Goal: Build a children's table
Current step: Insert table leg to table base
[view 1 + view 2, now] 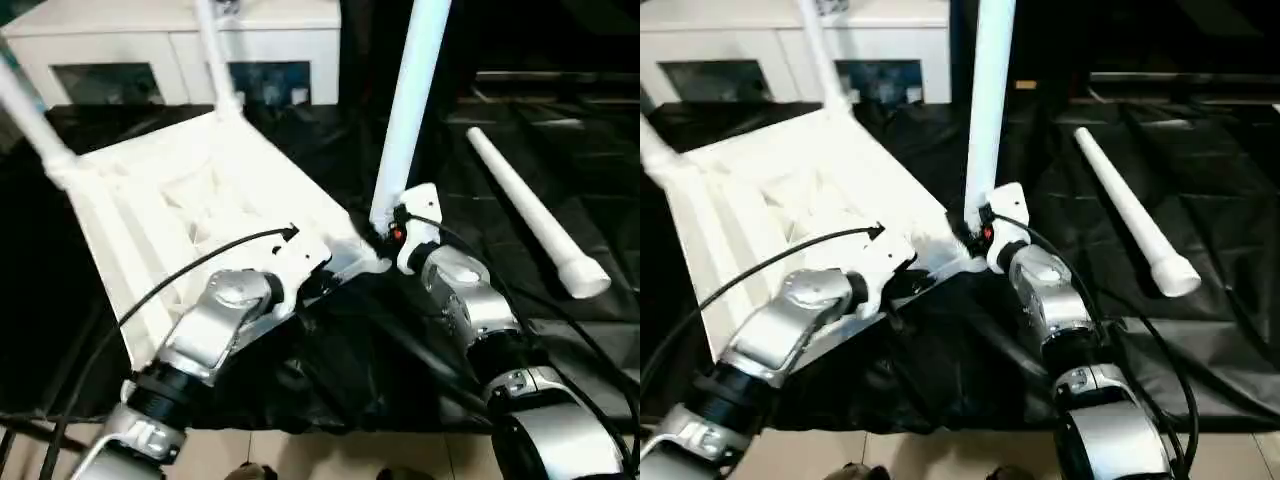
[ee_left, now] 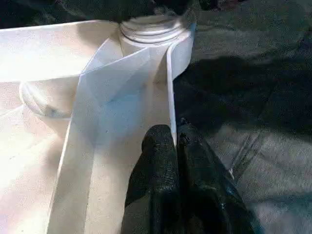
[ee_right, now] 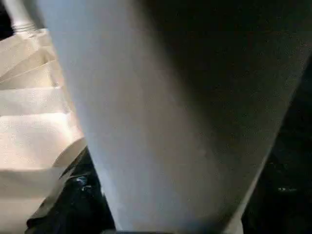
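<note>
While the left gripper (image 2: 174,146) pinches the tabletop's (image 1: 190,190) near rim, fingers clamped together on the thin edge, the right gripper (image 1: 392,236) sits at the base of the upright leg (image 1: 408,110); whether its fingers clasp the tube I cannot tell. That leg stands at the near corner socket, two more legs rise from the far corners, and a fourth leg (image 1: 535,215) lies apart on the black cloth (image 1: 500,140). For a sound seat, I judge the leg should be held square to the socket and pressed straight down against the braced rim.
</note>
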You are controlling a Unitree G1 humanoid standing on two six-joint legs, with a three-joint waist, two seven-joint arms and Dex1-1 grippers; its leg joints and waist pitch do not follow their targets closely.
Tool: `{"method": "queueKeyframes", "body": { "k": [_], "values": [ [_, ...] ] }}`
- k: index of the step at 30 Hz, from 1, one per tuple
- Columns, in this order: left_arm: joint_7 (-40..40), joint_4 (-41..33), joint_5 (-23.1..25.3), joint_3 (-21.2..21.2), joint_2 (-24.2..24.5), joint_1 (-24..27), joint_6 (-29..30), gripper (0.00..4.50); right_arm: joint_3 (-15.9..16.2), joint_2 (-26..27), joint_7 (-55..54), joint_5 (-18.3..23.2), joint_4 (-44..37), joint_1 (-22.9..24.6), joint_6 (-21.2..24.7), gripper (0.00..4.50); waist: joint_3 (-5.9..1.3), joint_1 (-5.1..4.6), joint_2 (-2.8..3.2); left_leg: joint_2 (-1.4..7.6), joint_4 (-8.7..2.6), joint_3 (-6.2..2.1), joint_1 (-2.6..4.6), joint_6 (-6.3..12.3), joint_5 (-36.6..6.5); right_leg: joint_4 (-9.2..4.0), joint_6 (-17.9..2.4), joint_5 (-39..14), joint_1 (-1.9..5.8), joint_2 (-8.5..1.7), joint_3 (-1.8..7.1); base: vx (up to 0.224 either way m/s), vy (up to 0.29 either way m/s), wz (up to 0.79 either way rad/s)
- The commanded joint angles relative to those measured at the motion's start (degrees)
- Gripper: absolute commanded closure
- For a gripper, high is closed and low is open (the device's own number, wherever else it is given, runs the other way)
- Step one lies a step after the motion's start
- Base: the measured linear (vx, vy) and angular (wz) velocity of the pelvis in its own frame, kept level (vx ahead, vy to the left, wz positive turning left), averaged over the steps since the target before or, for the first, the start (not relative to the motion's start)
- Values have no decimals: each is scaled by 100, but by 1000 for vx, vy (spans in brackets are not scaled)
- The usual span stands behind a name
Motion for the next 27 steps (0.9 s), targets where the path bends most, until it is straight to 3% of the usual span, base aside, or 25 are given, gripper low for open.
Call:
{"method": "queueKeyframes", "body": {
  "k": [1, 6, 9, 10, 14, 16, 17, 18, 19, 20, 22, 23, 27],
  "values": [
    [-359, -188, -95, -59, 121, -173, -436, 450, 81, -119, 124, -133, -13, 156, 113, 105, -405, 23, 31, 187, -348, -97, 107, 218, -1403, -339, -1478, -703, 290, -268, 204, 0, 0, 0],
    [-776, -68, -160, -116, 281, -194, -776, 450, 168, -326, 729, -63, -440, 293, 79, 100, -427, 82, 3, 191, -327, -82, 111, 247, -1254, -305, -1509, -479, 297, -261, 209, 0, 0, 0],
    [-1147, 13, -210, -180, 414, -209, -1035, 450, 297, -571, 1344, 4, -838, 483, 72, 100, -431, 168, 38, 199, -310, -79, 119, 309, -1215, -300, -1446, -465, 297, -255, 204, 0, 0, 0],
    [-1207, 22, -224, -188, 431, -210, -1074, 450, 324, -612, 1441, 14, -892, 512, 72, 100, -439, 197, 29, 208, -306, -75, 128, 305, -1198, -285, -1440, -434, 288, -254, 206, 0, 0, 0],
    [-1742, 119, -390, -254, 557, -225, -1339, 450, 597, -1024, 2346, 99, -1373, 810, 83, 100, -422, 263, 84, 218, -309, -74, 140, 237, -1376, -292, -1444, -533, 272, -254, 211, 0, 0, 0],
    [-1863, 143, -398, -298, 596, -221, -1412, 450, 673, -1127, 2561, 122, -1500, 894, 94, 100, -427, 292, 66, 221, -310, -78, 140, 238, -1399, -288, -1452, -510, 278, -252, 211, 0, 0, 0],
    [-1913, 163, -400, -312, 609, -221, -1439, 450, 703, -1167, 2647, 129, -1559, 927, 101, 100, -416, 288, 100, 213, -312, -82, 122, 209, -1442, -287, -1477, -557, 276, -263, 213, 0, 0, 0],
    [-1946, 176, -401, -321, 619, -221, -1458, 450, 724, -1194, 2706, 133, -1600, 949, 106, 100, -412, 283, 80, 212, -320, -83, 121, 204, -1493, -305, -1461, -616, 281, -258, 209, 0, 0, 0],
    [-2125, 329, -380, -367, 656, -254, -1602, 450, 913, -1407, 3146, 124, -1873, 1093, 162, 100, -390, 283, 116, 211, -331, -90, 132, 179, -1635, -334, -1409, -754, 275, -241, 204, 0, 0, 0],
    [-2134, 337, -378, -369, 658, -256, -1610, 450, 924, -1418, 3170, 123, -1888, 1100, 165, 100, -396, 296, 83, 214, -320, -85, 159, 187, -1658, -331, -1409, -773, 275, -250, 217, 0, 0, 0],
    [-2256, 511, -340, -399, 673, -318, -1755, 450, 1077, -1608, 3510, 80, -2064, 1192, 212, 100, -391, 290, 102, 206, -314, -90, 108, 236, -1569, -320, -1434, -831, 288, -272, 219, 0, 0, 0],
    [-2291, 584, -308, -415, 686, -346, -1824, 450, 1116, -1672, 3626, 63, -2102, 1215, 205, 126, -392, 297, 93, 210, -309, -89, 122, 246, -1554, -335, -1402, -912, 284, -268, 218, 0, 0, 0],
    [-2423, 761, -247, -440, 726, -397, -2020, 450, 1164, -1798, 3915, 107, -2202, 1247, 274, 138, -395, 308, 96, 221, -311, -90, 123, 260, -1570, -348, -1383, -1096, 275, -281, 222, 0, 0, 0]
  ]
}}
